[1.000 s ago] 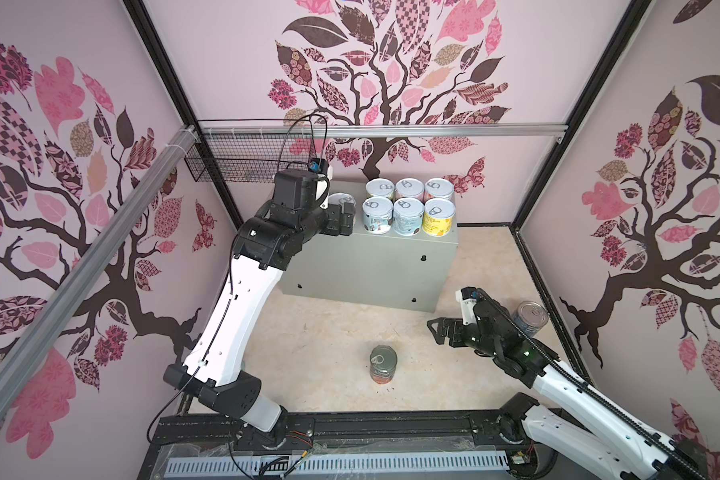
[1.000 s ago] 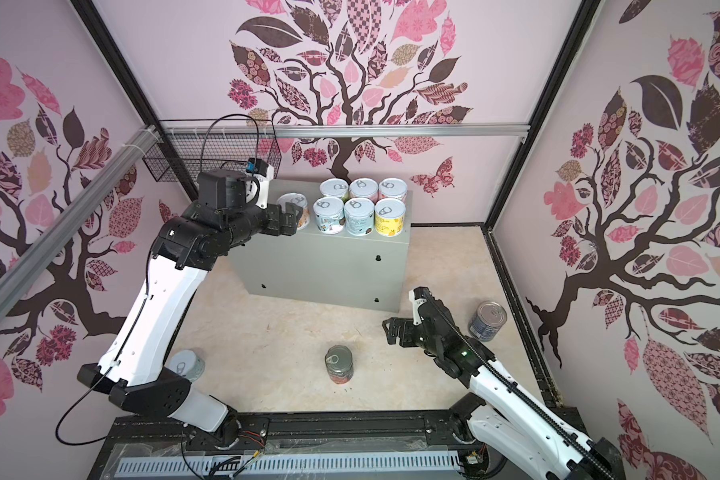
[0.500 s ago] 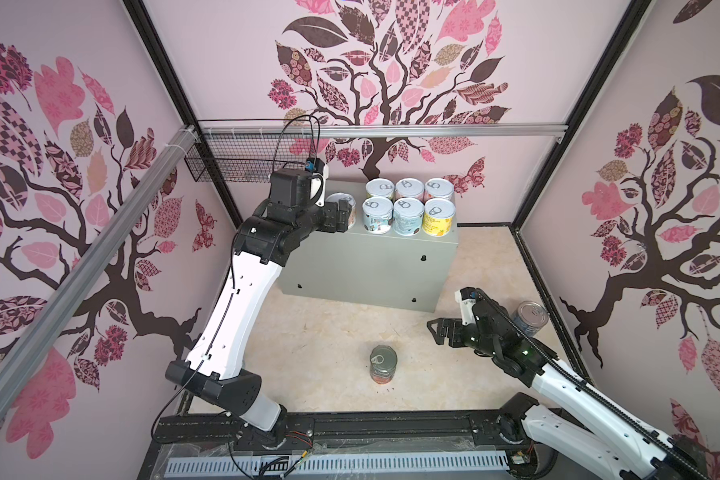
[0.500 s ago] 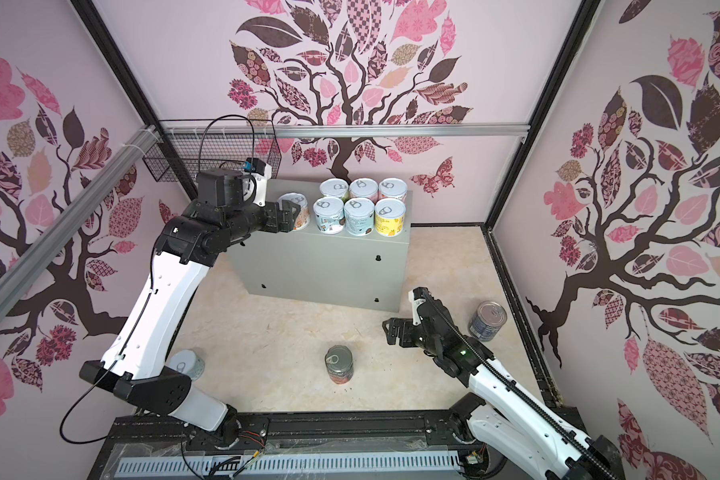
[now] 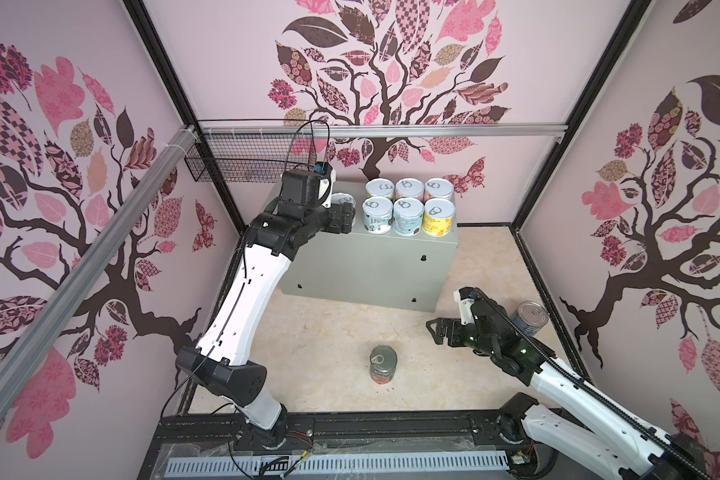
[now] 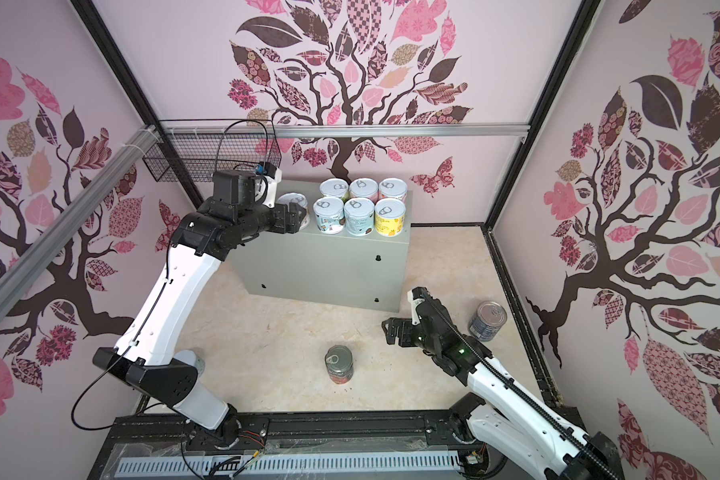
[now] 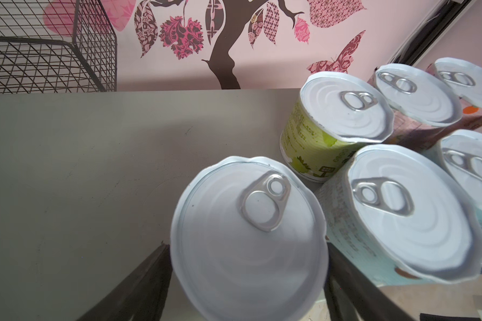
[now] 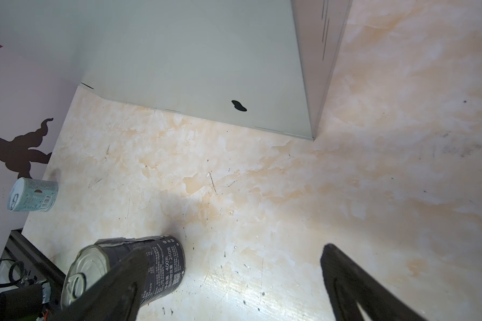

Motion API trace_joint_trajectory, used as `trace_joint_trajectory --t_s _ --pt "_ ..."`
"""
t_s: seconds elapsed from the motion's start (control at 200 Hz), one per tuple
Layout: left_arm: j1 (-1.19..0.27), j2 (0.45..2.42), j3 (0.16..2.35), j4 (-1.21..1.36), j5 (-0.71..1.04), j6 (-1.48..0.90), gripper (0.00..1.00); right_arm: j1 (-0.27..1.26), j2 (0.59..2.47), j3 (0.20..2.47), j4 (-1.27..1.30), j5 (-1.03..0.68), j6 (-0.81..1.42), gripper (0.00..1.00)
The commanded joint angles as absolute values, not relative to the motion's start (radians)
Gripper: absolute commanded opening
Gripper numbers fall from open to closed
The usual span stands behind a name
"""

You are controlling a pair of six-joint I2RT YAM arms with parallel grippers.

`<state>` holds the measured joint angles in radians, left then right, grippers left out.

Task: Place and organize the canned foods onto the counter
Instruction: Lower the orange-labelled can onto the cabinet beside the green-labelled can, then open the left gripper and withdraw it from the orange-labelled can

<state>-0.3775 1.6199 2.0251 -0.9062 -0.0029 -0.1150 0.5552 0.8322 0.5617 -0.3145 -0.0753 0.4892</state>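
On the tabletop (image 5: 308,216), the left claw (image 5: 344,214) brackets a seventh can (image 7: 248,239), grip uncertain; next, set it flush beside the six cans (image 5: 408,205). Right claw (image 5: 441,332) gapes empty.

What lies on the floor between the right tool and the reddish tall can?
Nothing: in both top views only bare marble-patterned floor separates the right tool from the reddish tall can. The dark blue can stands behind the arm.

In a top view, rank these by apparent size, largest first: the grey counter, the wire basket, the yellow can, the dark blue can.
1. counter
2. wire basket
3. dark blue can and yellow can: look about alike in this view, so not ranked apart.
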Motion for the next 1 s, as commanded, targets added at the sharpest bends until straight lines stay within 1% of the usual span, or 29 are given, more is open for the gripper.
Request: trace_joint_trajectory --t_s 0.0,0.17,0.26,0.39,0.63,0.995 --pt "-0.374 1.631 2.040 -0.888 -0.028 -0.102 0.79 0.560 0.835 0.569 -0.310 -0.079 0.475 1.00" --pt "-0.374 1.644 2.048 -0.881 -0.033 -0.096 0.64 0.561 0.837 0.567 -0.308 -0.080 0.476 1.00" --pt "-0.373 1.662 2.069 -0.885 -0.033 -0.093 0.60 0.560 0.840 0.567 -0.305 -0.081 0.475 1.00" --pt "-0.374 1.697 2.107 -0.889 -0.038 -0.088 0.59 0.560 0.847 0.569 -0.304 -0.083 0.474 1.00" --pt "-0.371 1.742 2.127 -0.852 -0.059 -0.089 0.58 0.560 0.856 0.567 -0.296 -0.086 0.474 1.00" --pt "-0.367 1.831 2.212 -0.865 -0.049 -0.087 0.58 0.560 0.863 0.565 -0.290 -0.094 0.472 1.00"
